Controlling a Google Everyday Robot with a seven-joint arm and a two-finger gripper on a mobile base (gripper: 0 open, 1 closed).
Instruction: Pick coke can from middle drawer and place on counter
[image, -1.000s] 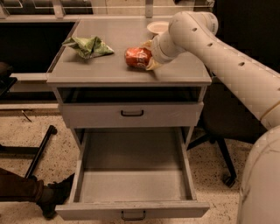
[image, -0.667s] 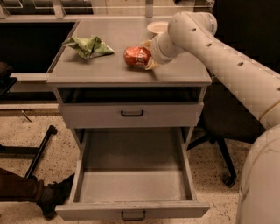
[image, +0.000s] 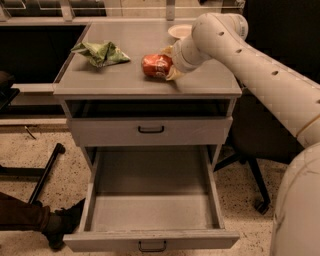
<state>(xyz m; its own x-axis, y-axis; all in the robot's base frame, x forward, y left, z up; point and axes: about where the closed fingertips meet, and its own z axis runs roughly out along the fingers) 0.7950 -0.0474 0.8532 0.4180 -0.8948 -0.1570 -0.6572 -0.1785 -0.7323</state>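
The coke can (image: 154, 65) lies on its side on the counter (image: 125, 80), near the middle of its front half. My gripper (image: 168, 63) reaches in from the right, with one pale finger behind the can's right end and one in front, opening around it. The can rests on or just above the counter top. The middle drawer (image: 150, 239) is pulled fully out below and is empty inside. The drawer above it (image: 150, 131) is closed.
A crumpled green bag (image: 101, 53) lies at the counter's left rear. A white bowl (image: 179, 31) sits at the back right, behind my arm. A dark chair base (image: 250, 175) stands to the right of the cabinet, and a person's foot (image: 60, 225) is at the lower left.
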